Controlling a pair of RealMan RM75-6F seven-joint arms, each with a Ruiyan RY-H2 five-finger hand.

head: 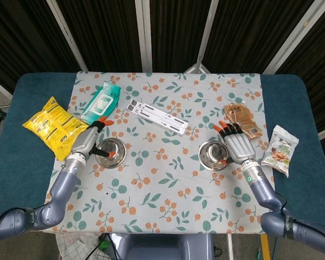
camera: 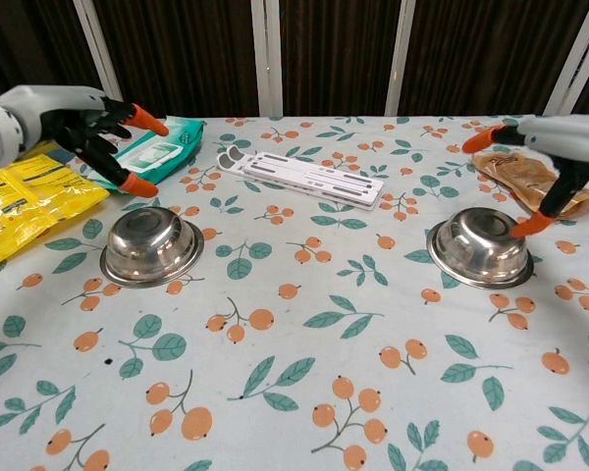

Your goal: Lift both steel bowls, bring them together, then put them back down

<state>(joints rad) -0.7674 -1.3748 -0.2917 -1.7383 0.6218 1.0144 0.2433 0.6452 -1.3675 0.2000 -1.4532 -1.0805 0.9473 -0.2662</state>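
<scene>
Two steel bowls stand upside down on the patterned cloth. The left bowl (head: 110, 152) (camera: 151, 246) sits at the left of the cloth, the right bowl (head: 213, 155) (camera: 479, 246) at the right. My left hand (head: 86, 142) (camera: 90, 120) hovers above and to the outer left of its bowl, fingers spread, holding nothing. My right hand (head: 238, 145) (camera: 558, 147) hangs above and to the outer right of its bowl, also spread and empty. Neither hand touches a bowl.
A yellow snack bag (head: 55, 127) and a teal wipes pack (head: 101, 105) lie behind the left bowl. A white plastic strip (head: 158, 116) lies mid-cloth. A brown pouch (head: 241, 121) and a white snack bag (head: 280, 150) lie at the right.
</scene>
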